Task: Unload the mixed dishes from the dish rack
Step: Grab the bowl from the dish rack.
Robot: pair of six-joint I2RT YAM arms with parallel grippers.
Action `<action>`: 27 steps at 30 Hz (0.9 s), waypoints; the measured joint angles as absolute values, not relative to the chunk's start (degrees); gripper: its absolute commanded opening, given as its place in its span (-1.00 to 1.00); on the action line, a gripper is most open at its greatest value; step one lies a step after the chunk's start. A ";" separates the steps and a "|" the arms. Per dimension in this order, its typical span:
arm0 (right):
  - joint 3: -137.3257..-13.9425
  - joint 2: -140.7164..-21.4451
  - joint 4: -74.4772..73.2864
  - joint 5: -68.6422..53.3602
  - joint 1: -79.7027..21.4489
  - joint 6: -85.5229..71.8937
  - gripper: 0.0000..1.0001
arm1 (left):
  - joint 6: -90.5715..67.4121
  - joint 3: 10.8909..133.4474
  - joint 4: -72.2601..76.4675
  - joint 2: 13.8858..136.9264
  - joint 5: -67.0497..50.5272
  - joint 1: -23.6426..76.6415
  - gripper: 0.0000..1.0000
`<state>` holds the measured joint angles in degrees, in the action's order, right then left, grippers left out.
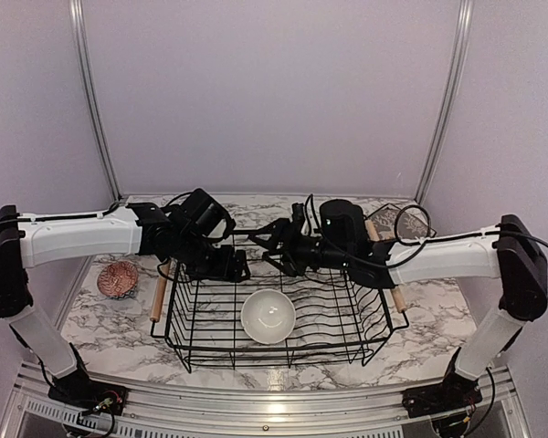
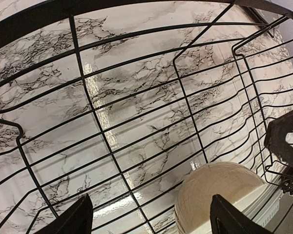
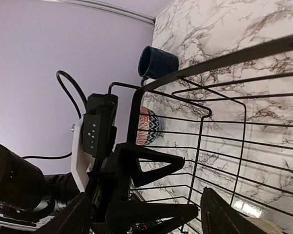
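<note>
The black wire dish rack (image 1: 190,319) stands mid-table with a beige bowl (image 1: 268,316) upright on its floor. My left gripper (image 1: 230,265) hangs open over the rack's back left corner. In the left wrist view its fingers (image 2: 74,220) straddle bare wire, with the beige bowl (image 2: 212,197) by the right one. My right gripper (image 1: 272,241) is open above the back rim, pointing left. A small patterned bowl (image 1: 118,278) rests on the table left of the rack, also visible as the patterned bowl (image 3: 149,126) through the wires. A dark blue mug (image 3: 157,62) lies beyond the rack.
The rack has wooden handles, one on its left side (image 1: 155,301) and one on its right (image 1: 398,297). A dark grey plate (image 1: 390,222) lies at the back right, partly behind my right arm. Walls close off the back and sides.
</note>
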<state>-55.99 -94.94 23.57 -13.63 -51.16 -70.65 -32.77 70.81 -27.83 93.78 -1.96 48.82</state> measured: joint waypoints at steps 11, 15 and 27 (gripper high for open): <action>-59.59 -82.21 8.47 -5.74 -43.83 -51.70 0.60 | -30.13 70.67 -25.32 94.59 -9.72 50.63 0.87; -57.14 -77.19 6.76 -3.66 -41.43 -48.31 0.61 | -29.19 71.81 -26.30 98.00 -10.02 50.98 0.71; -56.40 -73.89 4.43 -0.99 -41.17 -43.68 0.61 | -29.28 79.59 -29.19 108.62 -8.32 52.58 -0.28</action>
